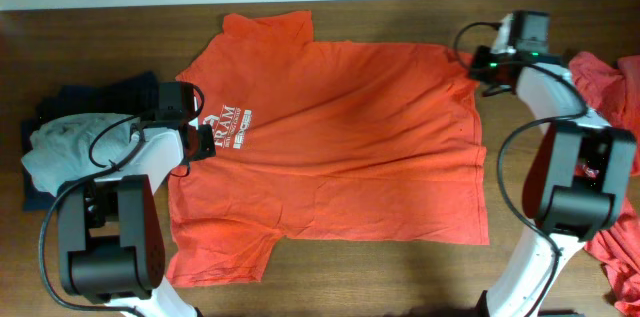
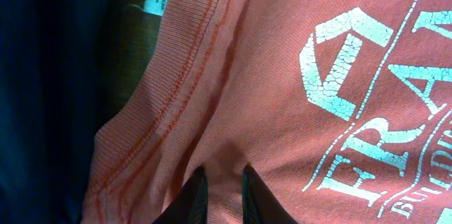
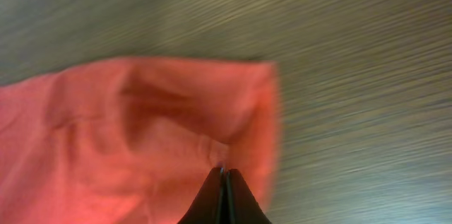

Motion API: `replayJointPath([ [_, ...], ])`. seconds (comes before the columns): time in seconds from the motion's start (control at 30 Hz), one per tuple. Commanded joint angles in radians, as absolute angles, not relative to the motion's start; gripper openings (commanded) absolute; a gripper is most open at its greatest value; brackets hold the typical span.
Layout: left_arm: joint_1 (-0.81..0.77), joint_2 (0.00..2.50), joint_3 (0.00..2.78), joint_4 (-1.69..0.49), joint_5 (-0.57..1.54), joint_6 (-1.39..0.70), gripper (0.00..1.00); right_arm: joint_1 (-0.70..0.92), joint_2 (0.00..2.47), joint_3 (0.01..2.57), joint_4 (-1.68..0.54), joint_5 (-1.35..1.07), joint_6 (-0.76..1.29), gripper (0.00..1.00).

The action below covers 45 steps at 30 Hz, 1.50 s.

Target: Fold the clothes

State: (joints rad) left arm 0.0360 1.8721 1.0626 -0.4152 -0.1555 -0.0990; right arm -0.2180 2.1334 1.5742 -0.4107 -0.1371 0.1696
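An orange-red T-shirt (image 1: 340,137) with white lettering lies spread flat on the wooden table, collar to the left. My left gripper (image 1: 205,139) is at the collar end beside the lettering. In the left wrist view its jaws (image 2: 223,181) are part open on the T-shirt (image 2: 282,75) just inside the ribbed collar. My right gripper (image 1: 480,69) is at the T-shirt's far right corner. In the right wrist view its jaws (image 3: 222,171) are shut on the edge of that corner (image 3: 141,125), with bare table (image 3: 353,75) beyond it.
A pale grey garment (image 1: 60,147) lies on a navy one (image 1: 90,97) at the left edge, and the navy one also shows in the left wrist view (image 2: 42,75). More orange-red clothes lie at the right edge (image 1: 605,82) and lower right (image 1: 625,257).
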Motion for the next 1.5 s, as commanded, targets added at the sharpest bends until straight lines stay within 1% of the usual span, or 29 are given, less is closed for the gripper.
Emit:
replayJointPath([
  [0.0,0.042,1.921,1.04,-0.42,-0.154,-0.108,0.18,-0.299,2.135,1.608,-0.39,-0.178,0.109,0.04],
  [0.07,0.042,1.921,1.04,-0.42,-0.154,-0.108,0.18,-0.317,2.135,1.608,-0.385,-0.196,0.108,0.05],
  [0.1,0.042,1.921,1.04,-0.42,-0.154,-0.109,0.18,-0.324,2.135,1.608,-0.384,-0.203,0.108,0.16],
  [0.13,0.042,1.921,1.04,-0.419,-0.154,-0.109,0.18,-0.335,2.135,1.608,-0.389,-0.204,0.108,0.66],
  [0.17,0.042,1.921,1.04,-0.419,-0.154,-0.108,0.18,-0.335,2.135,1.608,-0.395,-0.207,0.108,0.76],
  [0.2,0.042,1.921,1.04,-0.419,-0.154,-0.109,0.19,-0.336,2.135,1.608,-0.404,-0.207,0.108,0.81],
  [0.27,0.042,1.921,1.04,-0.419,-0.154,-0.108,0.29,-0.336,2.133,1.608,-0.427,-0.208,0.108,0.92],
  [0.3,0.042,1.921,1.04,-0.417,-0.154,-0.108,0.34,-0.336,2.13,1.608,-0.448,-0.218,0.108,0.95],
  [0.37,0.042,1.921,1.042,-0.416,-0.154,-0.108,0.48,-0.336,2.117,1.608,-0.491,-0.237,0.108,0.97],
  [0.47,0.042,1.917,1.064,-0.436,-0.154,-0.108,0.55,-0.336,2.062,1.608,-0.587,-0.281,0.108,0.97],
  [0.6,0.042,1.885,1.122,-0.501,-0.154,-0.108,0.57,-0.336,1.964,1.608,-0.666,-0.355,0.11,0.97],
  [0.77,0.042,1.781,1.247,-0.669,-0.154,-0.108,0.58,-0.336,1.777,1.608,-0.8,-0.362,0.122,0.97],
  [0.9,0.042,1.659,1.332,-0.81,-0.145,-0.109,0.6,-0.336,1.608,1.608,-0.985,-0.333,0.158,0.99],
  [0.93,0.042,1.629,1.342,-0.836,-0.142,-0.114,0.66,-0.336,1.583,1.608,-1.027,-0.316,0.165,1.0],
  [0.97,0.042,1.594,1.349,-0.863,-0.13,-0.122,0.74,-0.335,1.559,1.608,-1.073,-0.298,0.166,1.0],
  [1.0,0.042,1.539,1.351,-0.901,-0.089,-0.124,0.87,-0.334,1.53,1.608,-1.16,-0.268,0.171,0.99],
  [1.03,0.042,1.509,1.351,-0.925,-0.065,-0.128,0.95,-0.334,1.525,1.607,-1.202,-0.265,0.174,0.99],
  [1.07,0.042,1.484,1.351,-0.952,-0.048,-0.142,0.97,-0.334,1.525,1.607,-1.238,-0.265,0.174,0.99],
  [1.13,0.042,1.447,1.351,-1.007,-0.04,-0.177,0.97,-0.334,1.53,1.595,-1.304,-0.265,0.174,0.99],
  [1.2,0.042,1.429,1.351,-1.063,-0.04,-0.198,0.97,-0.334,1.531,1.562,-1.323,-0.265,0.175,0.99],
  [1.33,0.042,1.427,1.329,-1.18,-0.04,-0.247,0.97,-0.334,1.531,1.464,-1.319,-0.266,0.212,0.99],
  [1.47,0.042,1.427,1.241,-1.208,-0.035,-0.293,0.97,-0.333,1.531,1.324,-1.283,-0.266,0.211,0.99],
])
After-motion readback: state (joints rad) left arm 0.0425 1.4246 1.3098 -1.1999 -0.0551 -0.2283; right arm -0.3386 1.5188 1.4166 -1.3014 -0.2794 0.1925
